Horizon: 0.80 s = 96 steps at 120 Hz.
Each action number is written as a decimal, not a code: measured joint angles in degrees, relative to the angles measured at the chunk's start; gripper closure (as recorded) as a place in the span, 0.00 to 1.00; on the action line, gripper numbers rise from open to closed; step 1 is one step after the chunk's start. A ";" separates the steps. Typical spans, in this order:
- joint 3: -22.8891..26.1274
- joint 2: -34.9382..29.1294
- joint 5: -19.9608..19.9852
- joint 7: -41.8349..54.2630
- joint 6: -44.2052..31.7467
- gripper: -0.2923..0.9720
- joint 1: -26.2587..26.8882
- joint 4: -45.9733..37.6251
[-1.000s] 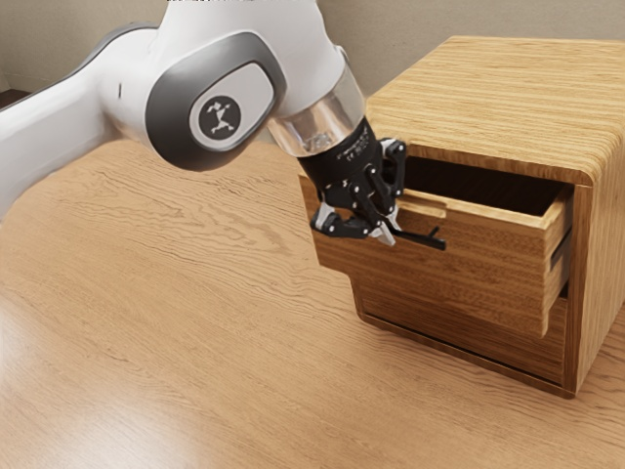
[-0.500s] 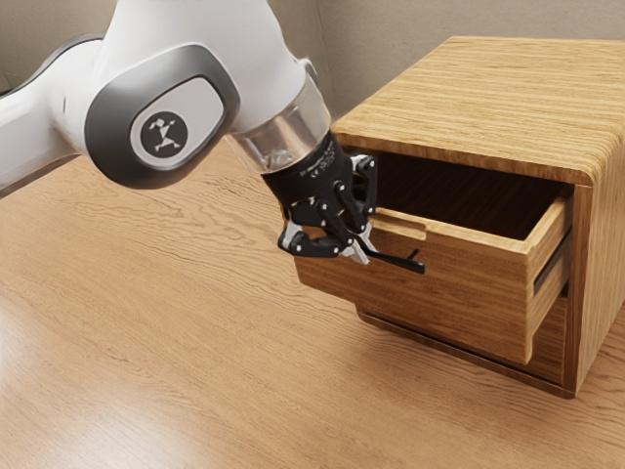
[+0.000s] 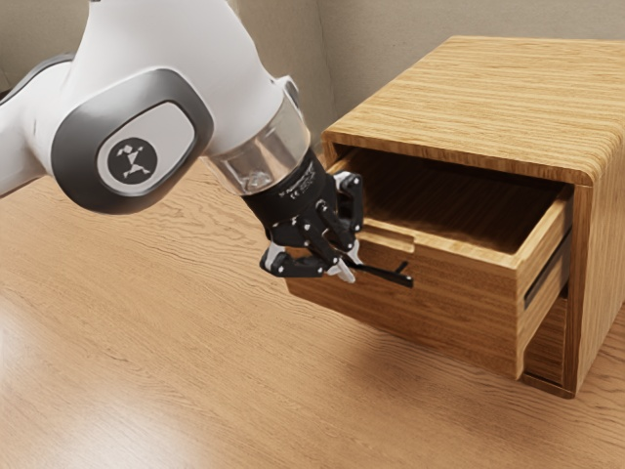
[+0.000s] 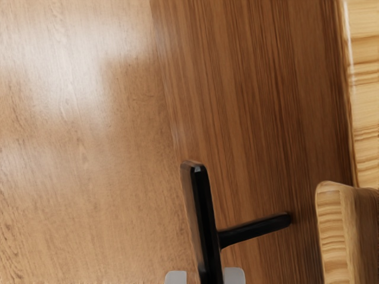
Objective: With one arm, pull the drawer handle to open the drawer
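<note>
The black two-finger gripper [image 3: 344, 271] sits at the front of a light wooden drawer [image 3: 430, 298], at the corner of that front nearer the exterior view's left. Its fingers are closed onto the slim black bar handle [image 3: 389, 277] from two sides. The free length of the bar juts out from between them toward the exterior view's right.

The white robot arm [image 3: 146, 107] comes in from the exterior view's upper left and angles down to the handle, with the hand tilted. The drawer stands well out of the boxy wooden cabinet [image 3: 508, 98], and its hollow inside is open to view from above. The drawer's front panel hangs over the wood-grain table [image 3: 146, 342], clear of the cabinet's face. Below the open drawer, at the cabinet's lower right corner in the exterior view, is what looks like a second, lower front set back in the cabinet, though little of it can be seen.

In the wrist view the handle [image 4: 201, 225] runs as a dark strip across the drawer front [image 4: 254, 106], joined to the panel by a short black post. Two pale fingertips [image 4: 176, 277] flank the bar at the hand's edge. Beside the panel lies the glossy table [image 4: 77, 148], and a pale layered wooden edge shows on the panel's far side.
</note>
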<state>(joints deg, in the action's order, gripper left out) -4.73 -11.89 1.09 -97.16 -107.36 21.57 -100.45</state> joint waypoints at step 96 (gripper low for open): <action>3.01 -6.77 -0.05 -1.34 -1.47 0.85 -1.10 -7.40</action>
<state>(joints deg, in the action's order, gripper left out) -1.73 -18.66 1.04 -98.50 -108.82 20.47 -107.85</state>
